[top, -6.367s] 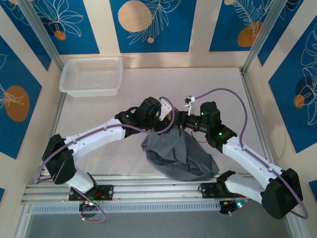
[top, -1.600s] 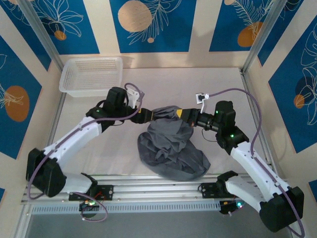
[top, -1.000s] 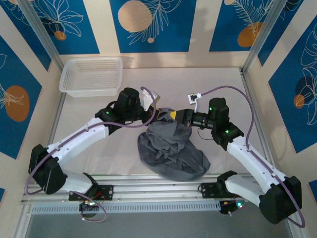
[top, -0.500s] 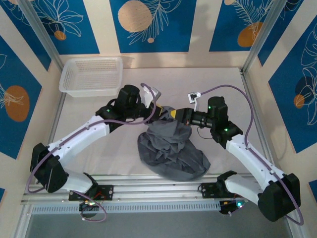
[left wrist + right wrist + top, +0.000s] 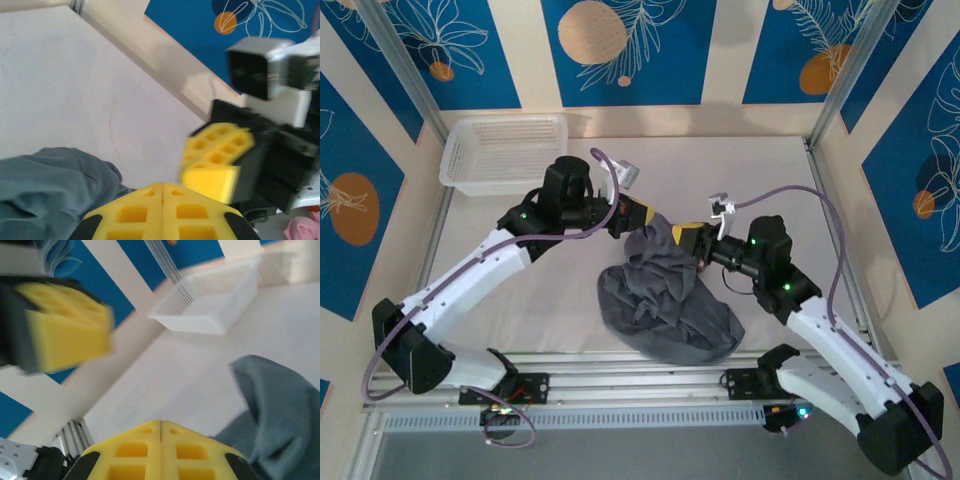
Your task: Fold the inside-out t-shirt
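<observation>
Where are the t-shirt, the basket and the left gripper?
t-shirt (image 5: 665,300), top view, middle of the bunched cloth.
basket (image 5: 500,184), top view, its near wall.
left gripper (image 5: 647,215), top view, between the yellow fingertips.

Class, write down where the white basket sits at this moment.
In the top view, the white basket sits in the far left corner of the table, beyond the left arm and well apart from the grey t-shirt.

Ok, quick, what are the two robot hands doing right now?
left gripper: closed, apparently pinching the top of the t-shirt.
right gripper: closed, apparently pinching the t-shirt too.
</observation>
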